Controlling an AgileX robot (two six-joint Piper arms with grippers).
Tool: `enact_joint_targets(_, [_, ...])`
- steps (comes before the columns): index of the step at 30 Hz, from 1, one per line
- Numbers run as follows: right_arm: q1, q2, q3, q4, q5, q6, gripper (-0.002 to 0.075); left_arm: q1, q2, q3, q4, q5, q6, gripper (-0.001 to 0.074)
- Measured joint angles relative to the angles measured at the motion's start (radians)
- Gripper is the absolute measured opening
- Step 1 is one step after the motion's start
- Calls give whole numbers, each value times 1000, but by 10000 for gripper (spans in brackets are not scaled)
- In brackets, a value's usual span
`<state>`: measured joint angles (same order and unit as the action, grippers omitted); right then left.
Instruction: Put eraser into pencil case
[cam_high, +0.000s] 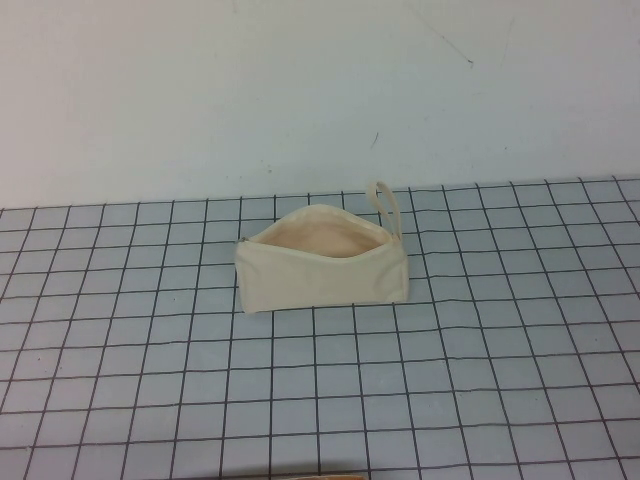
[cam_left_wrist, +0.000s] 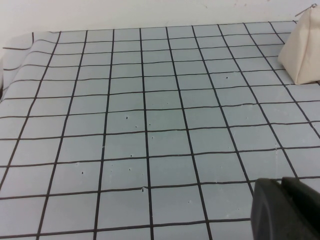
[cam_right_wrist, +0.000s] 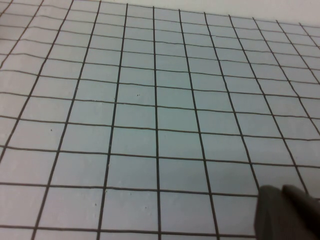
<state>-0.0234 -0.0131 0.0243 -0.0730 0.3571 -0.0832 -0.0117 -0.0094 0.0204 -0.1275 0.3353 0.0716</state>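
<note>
The pencil case (cam_high: 322, 272) is a cream canvas pouch standing on the grid mat in the middle of the high view. Its mouth is open and shows a peach lining, with a loop handle (cam_high: 385, 205) at its right end. One end of it also shows in the left wrist view (cam_left_wrist: 305, 50). The eraser is not in view in any frame. My left gripper (cam_left_wrist: 281, 181) hovers low over bare mat, far from the pouch, fingers together and empty. My right gripper (cam_right_wrist: 280, 189) is also over bare mat, fingers together and empty. Neither gripper shows in the high view.
The grey mat with black grid lines (cam_high: 150, 350) covers the table up to a white back wall (cam_high: 200, 90). A thin pale tan strip (cam_high: 310, 476) shows at the near edge of the high view; I cannot tell what it is.
</note>
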Motion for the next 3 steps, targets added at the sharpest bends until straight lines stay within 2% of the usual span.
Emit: enact_joint_targets(3, [0,0,0,0,0,0,1,0,0,0,0,0,0,-2])
